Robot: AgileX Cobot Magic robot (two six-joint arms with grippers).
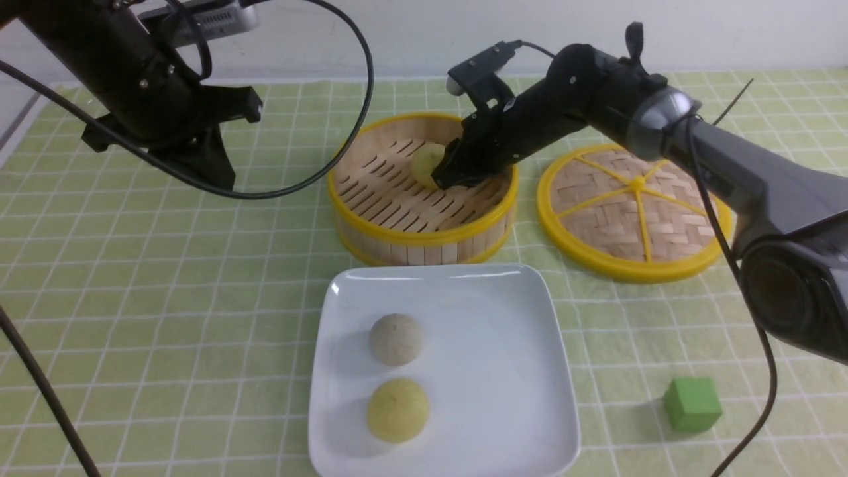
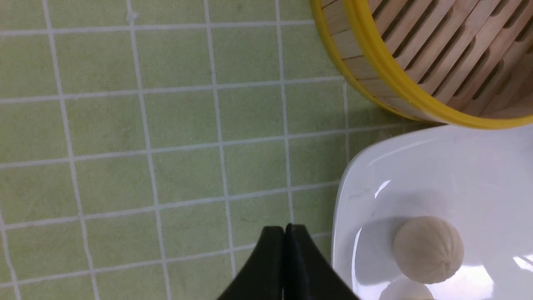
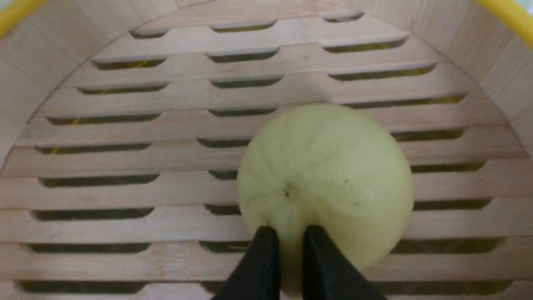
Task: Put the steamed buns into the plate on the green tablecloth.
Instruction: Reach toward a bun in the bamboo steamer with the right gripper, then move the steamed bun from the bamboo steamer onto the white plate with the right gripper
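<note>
The right gripper [image 1: 442, 179] reaches into the bamboo steamer basket [image 1: 424, 228] and pinches the pale yellow bun [image 1: 426, 162] that sits on the slatted floor near the basket's far side. In the right wrist view its two dark fingers [image 3: 264, 258] are drawn nearly together on the bun's near edge, with only a narrow fold of the soft dome [image 3: 329, 175] between them. The left gripper [image 2: 284, 229], jaws pressed fully together and holding nothing, hangs above the green tablecloth [image 1: 165, 298], just beside the plate [image 1: 503, 318]. A greyish bun [image 1: 396, 339] and a second yellow bun [image 1: 397, 409] already lie on the plate's left half, which leaves this one to move. The woven lid [image 1: 633, 205] rests to the basket's right and a green cube [image 1: 693, 404] sits apart near the front. Because the hold looks shallow and off-centre, the lift is best taken slowly and straight up until the bun clears the yellow rim, with a squeeze firm enough to carry it but not to tear it. It should then travel over the near wall to the bare right half of the plate and be lowered close to the surface before release, so that it does not roll into the other two
</note>
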